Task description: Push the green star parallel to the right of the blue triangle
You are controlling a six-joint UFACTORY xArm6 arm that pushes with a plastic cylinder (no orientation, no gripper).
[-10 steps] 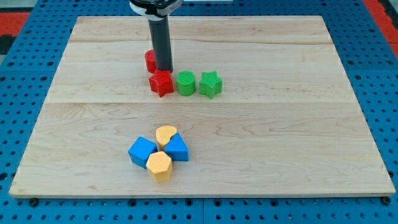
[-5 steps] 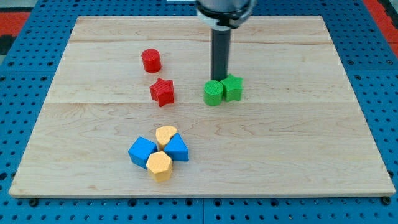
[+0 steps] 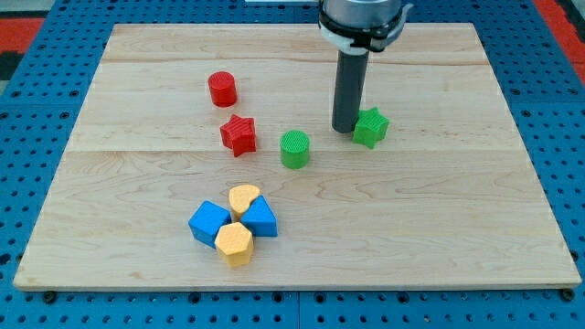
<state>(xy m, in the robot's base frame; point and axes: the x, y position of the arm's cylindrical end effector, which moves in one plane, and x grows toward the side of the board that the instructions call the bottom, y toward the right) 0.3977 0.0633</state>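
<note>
So my tip is planted right at the left edge of the small green star-shaped block, basically touching it; there are no jaws here, just a plain dark rod. The star sits upright on the pale wooden board, right of centre. The blue triangular block is way down toward the view's bottom-left, packed in with a blue cube and two yellow blocks.

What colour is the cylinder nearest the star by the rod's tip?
Green: the green cylinder, seen in the camera view, left of my tip.
</note>
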